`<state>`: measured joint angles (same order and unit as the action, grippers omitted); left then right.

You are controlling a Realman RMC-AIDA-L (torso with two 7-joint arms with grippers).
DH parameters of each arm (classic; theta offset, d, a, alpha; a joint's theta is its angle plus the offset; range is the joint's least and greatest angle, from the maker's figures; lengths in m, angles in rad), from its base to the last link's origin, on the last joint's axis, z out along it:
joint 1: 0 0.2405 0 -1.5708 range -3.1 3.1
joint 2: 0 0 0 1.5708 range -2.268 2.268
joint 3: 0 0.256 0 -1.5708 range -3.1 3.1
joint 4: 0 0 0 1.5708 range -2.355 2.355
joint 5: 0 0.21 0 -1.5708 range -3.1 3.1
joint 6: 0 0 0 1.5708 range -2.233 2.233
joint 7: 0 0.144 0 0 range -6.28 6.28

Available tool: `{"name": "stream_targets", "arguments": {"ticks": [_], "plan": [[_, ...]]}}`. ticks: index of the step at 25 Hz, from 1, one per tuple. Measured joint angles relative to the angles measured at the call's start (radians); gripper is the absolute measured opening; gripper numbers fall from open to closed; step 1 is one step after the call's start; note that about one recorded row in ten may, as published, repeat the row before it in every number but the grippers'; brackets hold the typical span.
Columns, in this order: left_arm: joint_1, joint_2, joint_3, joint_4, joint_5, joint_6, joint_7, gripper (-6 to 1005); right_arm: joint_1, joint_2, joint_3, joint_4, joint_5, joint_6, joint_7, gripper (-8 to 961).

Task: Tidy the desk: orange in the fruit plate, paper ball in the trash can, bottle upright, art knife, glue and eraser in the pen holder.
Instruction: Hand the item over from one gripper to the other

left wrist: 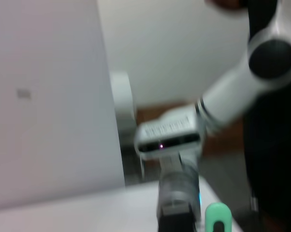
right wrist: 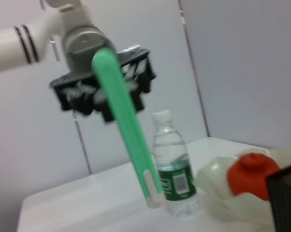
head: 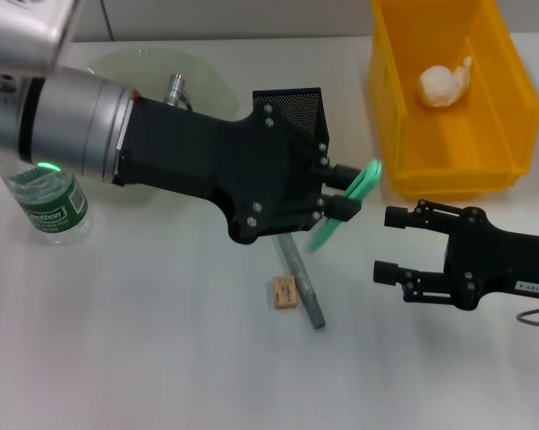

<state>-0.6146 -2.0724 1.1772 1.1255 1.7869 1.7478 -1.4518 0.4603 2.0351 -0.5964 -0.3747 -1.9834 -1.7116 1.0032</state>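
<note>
the art knife (head: 348, 202), a slim green one, sits clamped between the jaws of your left gripper (head: 337, 191), lifted above the middle of the desk (head: 162, 340). from the right wrist view you see it (right wrist: 126, 125) hanging down out of the jaws, one end above them and the pale tip below, clear of the surface. the gripper hovers just beside the pen holder (head: 292, 107), on its near side, towards the trash can (head: 449, 98).

your right gripper (head: 397, 244) hovers near the desk's right edge with its jaws wide and nothing between them.

the paper ball (head: 444, 85) already lies in the trash can at the far right corner. the bottle (head: 50, 206) stands upright near the left edge. the orange (right wrist: 249, 175) sits in the fruit plate (head: 207, 76) toward the far edge. the eraser (head: 285, 292) lies on the desk towards the near edge, beside a grey stick (head: 303, 282), both below the left gripper and not touched by it.
</note>
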Motion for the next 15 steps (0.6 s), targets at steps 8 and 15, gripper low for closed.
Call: {"name": "stream_targets", "arguments": {"ticks": [8,15], "plan": [[0.058,0.001,-0.009,-0.292,-0.296,-0.016,0.074,189,-0.022,-0.001,0.006,-0.004,0.003,-0.071,-0.084,787],[0.071,0.0,-0.035,-0.616,-0.501,-0.02,0.174,188,-0.023,0.007,0.004,0.0,0.003,-0.073,-0.161,787]]}}
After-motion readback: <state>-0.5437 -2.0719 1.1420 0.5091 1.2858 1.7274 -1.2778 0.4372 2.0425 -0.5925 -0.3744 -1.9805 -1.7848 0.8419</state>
